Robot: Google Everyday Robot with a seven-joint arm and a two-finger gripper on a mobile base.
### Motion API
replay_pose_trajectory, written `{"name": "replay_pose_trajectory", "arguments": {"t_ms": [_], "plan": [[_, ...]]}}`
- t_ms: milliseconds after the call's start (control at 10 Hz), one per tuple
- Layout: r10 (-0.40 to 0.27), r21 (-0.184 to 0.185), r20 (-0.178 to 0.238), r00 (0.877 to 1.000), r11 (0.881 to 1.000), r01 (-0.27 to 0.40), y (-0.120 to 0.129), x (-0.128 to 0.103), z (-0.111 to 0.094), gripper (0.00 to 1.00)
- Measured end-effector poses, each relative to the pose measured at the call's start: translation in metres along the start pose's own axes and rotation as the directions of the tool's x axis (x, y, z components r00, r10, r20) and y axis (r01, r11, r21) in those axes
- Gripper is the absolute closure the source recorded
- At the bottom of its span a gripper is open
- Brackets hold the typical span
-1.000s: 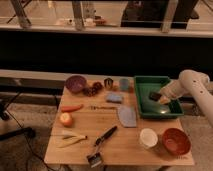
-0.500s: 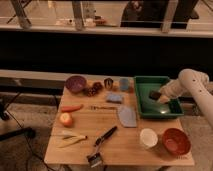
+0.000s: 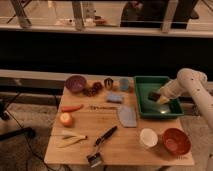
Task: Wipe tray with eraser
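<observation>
1. At the near edge of the pale wooden bench lie a black-handled brush, a round white cup and a glossy orange-red round bowl.
2. Mid-bench, a flat grey-blue cloth lies just left of the green rectangular plastic tray with raised rim.
3. The smooth white tubular arm stretches in from the right, bent at a rounded elbow, and slants down-left toward the tray.
4. The claw hovers over the tray. I cannot tell how far it is open or whether it grips anything.
5. Farthest back, a round purple bowl stands at the left.
</observation>
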Motion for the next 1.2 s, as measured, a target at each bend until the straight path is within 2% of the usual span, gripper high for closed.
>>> {"name": "replay_pose_trajectory", "arguments": {"t_ms": [100,500,800,1000,1200], "plan": [[-0.014,-0.019,-0.027,1.0,1.0,0.014,0.003,0.002,0.009,0.2],[-0.025,-0.059,-0.08,0.996,0.998,0.021,0.011,0.009,0.033,0.2],[-0.006,-0.085,-0.095,0.995,0.996,-0.002,0.014,0.016,0.043,0.2],[0.004,-0.088,-0.102,0.995,0.996,-0.013,0.015,0.02,0.043,0.2],[-0.009,-0.059,-0.12,0.993,0.998,0.002,0.012,0.02,0.041,0.2]]}}
